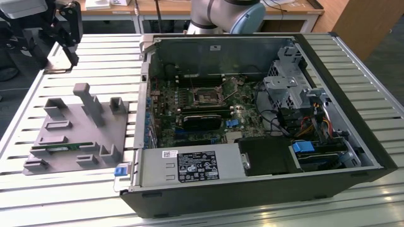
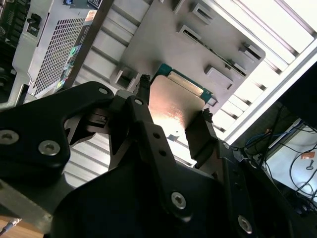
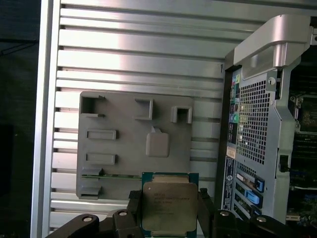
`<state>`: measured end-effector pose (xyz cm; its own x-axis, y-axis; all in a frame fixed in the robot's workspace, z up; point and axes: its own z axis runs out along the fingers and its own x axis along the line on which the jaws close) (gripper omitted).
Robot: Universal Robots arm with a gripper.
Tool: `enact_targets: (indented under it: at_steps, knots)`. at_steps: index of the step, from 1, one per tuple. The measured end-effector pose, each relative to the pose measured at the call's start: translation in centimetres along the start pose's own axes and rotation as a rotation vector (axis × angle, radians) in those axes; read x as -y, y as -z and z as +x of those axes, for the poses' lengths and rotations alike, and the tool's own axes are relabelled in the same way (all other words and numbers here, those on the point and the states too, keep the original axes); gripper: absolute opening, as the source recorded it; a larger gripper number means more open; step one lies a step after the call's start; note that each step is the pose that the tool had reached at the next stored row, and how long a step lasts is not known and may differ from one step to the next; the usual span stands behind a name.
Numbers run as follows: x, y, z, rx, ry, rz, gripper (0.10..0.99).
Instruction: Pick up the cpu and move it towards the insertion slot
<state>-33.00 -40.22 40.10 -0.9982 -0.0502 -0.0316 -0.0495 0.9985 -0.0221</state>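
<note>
We see the gripper (image 3: 170, 198) clamped on the cpu (image 3: 170, 210) over the slatted table (image 1: 94, 59) near its edge. The insertion slot (image 1: 207, 98) is well apart, inside the open computer case (image 1: 265, 191).

My tool (image 2: 174, 99) is showing matte black, angular link plates dotted with silver screws (image 2: 49, 147). My arm (image 1: 215, 13) is gleaming pale grey and rounded, wearing a light blue joint cap (image 1: 251, 20).

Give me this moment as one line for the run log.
tool: shut on cpu | cpu: held clear above grey fixture | insertion slot: inside open case, cpu not yet there
</note>
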Motion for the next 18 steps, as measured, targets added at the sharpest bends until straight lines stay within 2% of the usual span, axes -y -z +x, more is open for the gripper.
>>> enact_targets:
  at_steps: [18]
  knots:
    - [0.08,-0.05,-1.49,-0.0001,0.000,0.000,0.541]
